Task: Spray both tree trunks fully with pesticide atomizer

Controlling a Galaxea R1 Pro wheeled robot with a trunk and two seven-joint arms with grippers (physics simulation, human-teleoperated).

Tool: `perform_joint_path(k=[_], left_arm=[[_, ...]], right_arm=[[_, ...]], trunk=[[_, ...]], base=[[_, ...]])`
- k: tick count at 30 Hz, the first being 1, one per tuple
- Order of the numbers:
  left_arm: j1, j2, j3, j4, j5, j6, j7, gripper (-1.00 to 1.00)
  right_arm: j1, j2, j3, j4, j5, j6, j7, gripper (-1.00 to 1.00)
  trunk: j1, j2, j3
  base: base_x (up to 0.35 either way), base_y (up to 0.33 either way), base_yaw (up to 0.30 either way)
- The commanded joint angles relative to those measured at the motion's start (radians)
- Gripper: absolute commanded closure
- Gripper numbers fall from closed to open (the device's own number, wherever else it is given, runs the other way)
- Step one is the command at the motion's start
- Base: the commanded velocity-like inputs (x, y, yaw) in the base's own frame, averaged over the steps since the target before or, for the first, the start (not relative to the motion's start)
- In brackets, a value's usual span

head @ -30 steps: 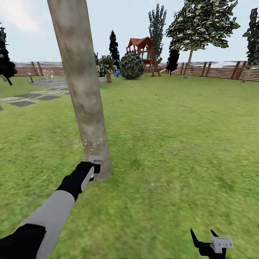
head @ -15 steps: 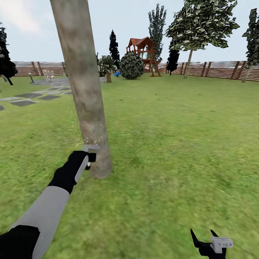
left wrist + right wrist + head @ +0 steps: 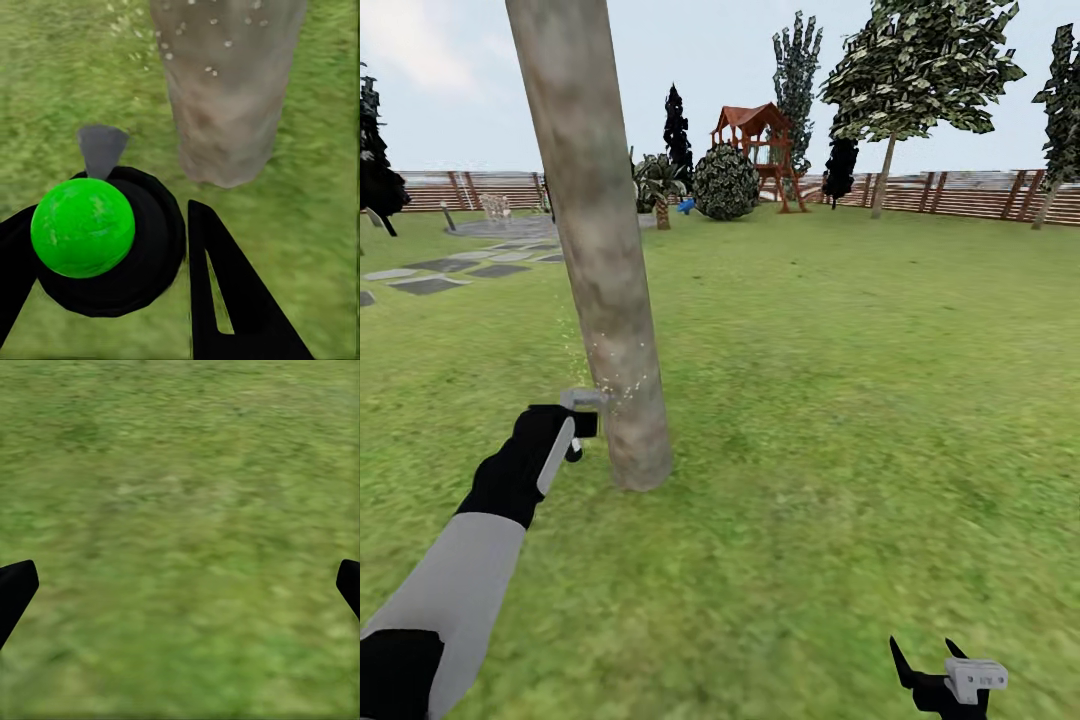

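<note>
Spraying left tool (image 3: pixel 582 425) higher and leftward beside tree trunk (image 3: pixel 600 260)

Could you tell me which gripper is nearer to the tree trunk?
Left. The left gripper sits beside the tree trunk near its base; the right gripper hangs far off over grass.

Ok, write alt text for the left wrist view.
The left gripper holds the atomizer, a black body with a round green top and a grey nozzle, aimed at the base of a tree trunk. Pale droplets speckle the bark, and grass lies all around.
</note>
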Motion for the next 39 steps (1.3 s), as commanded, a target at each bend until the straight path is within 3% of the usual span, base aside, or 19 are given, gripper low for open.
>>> perform_joint_path(k=[1,3,8,10,13,14,15,17,20,23,28,31,33,34,37,39], left_arm=[[0.002,-0.002,-0.004,-0.002,0.011,0.001,0.010,1.00],[0.005,-0.020,-0.006,-0.003,0.014,0.001,0.003,1.00],[0.003,-0.111,-0.010,-0.003,0.007,-0.001,0.005,1.00],[0.001,-0.119,-0.010,-0.003,0.005,-0.002,0.007,1.00],[-0.001,-0.098,-0.004,0.001,0.000,-0.001,0.009,1.00],[-0.002,-0.073,-0.002,0.002,0.000,-0.001,0.010,1.00],[-0.001,-0.015,0.000,0.003,0.001,-0.003,0.011,1.00],[0.003,-0.004,-0.001,0.001,0.004,-0.008,0.011,1.00],[0.006,-0.012,-0.005,0.000,0.010,-0.012,0.008,1.00],[0.006,-0.053,-0.005,0.000,0.011,-0.012,0.002,1.00],[0.006,-0.083,-0.005,-0.002,0.007,-0.012,0.002,1.00],[0.008,-0.068,-0.005,0.001,0.001,-0.014,0.000,1.00],[0.019,0.003,-0.001,0.004,0.005,-0.016,0.000,1.00],[0.020,0.015,0.000,0.005,0.006,-0.016,0.000,1.00],[0.021,0.019,-0.005,0.008,0.006,-0.016,-0.001,1.00],[0.022,-0.013,-0.016,0.010,0.007,-0.016,-0.001,1.00]], right_arm=[[-0.002,0.001,-0.008,-0.002,0.006,-0.004,0.008,-1.00],[-0.001,0.001,-0.008,-0.002,0.006,-0.004,0.008,-1.00],[-0.002,0.001,-0.008,-0.002,0.006,-0.004,0.008,-1.00],[-0.002,0.001,-0.008,-0.002,0.006,-0.004,0.008,-1.00],[-0.002,0.001,-0.008,-0.002,0.006,-0.004,0.008,-1.00],[-0.001,0.001,-0.008,-0.002,0.006,-0.004,0.008,-1.00],[-0.002,0.001,-0.008,-0.002,0.006,-0.004,0.008,-1.00],[-0.002,0.001,-0.008,-0.002,0.006,-0.003,0.008,-1.00],[-0.001,0.001,-0.008,-0.002,0.006,-0.003,0.008,-1.00],[-0.002,0.001,-0.008,0.000,0.006,-0.003,0.008,-1.00],[-0.002,0.001,-0.008,0.000,0.006,-0.003,0.008,-1.00],[-0.002,0.001,-0.008,0.000,0.006,-0.003,0.008,-1.00],[-0.002,0.001,-0.008,0.000,0.006,-0.003,0.008,-1.00],[-0.002,0.001,-0.008,0.000,0.006,-0.003,0.008,-1.00],[-0.002,0.001,-0.008,0.000,0.006,-0.003,0.008,-1.00],[-0.002,0.001,-0.008,0.000,0.006,-0.003,0.008,-1.00]], trunk=[[0.000,0.000,-0.001],[0.000,0.000,-0.001],[0.000,0.000,-0.001],[0.000,0.000,-0.001],[0.000,0.000,-0.001],[0.000,0.000,-0.001],[0.000,0.000,-0.001],[0.000,0.000,-0.001],[0.000,0.000,-0.001],[0.000,0.000,-0.001],[0.000,0.000,-0.001],[0.000,0.000,-0.001],[0.000,0.000,-0.001],[0.000,0.000,-0.001],[0.000,0.000,-0.001],[0.000,0.000,-0.001]], base=[[0.000,0.000,0.000],[0.092,0.000,0.000],[0.208,0.000,0.000],[0.020,0.000,0.000],[0.004,0.000,0.000],[0.000,0.000,0.000],[0.000,0.000,0.000],[0.000,0.000,0.000],[0.135,0.000,0.000],[0.306,0.000,0.000],[0.270,0.000,0.000],[0.020,0.000,0.000],[0.001,0.000,0.000],[0.000,0.000,0.000],[0.000,0.000,0.000],[0.000,0.000,0.000]])
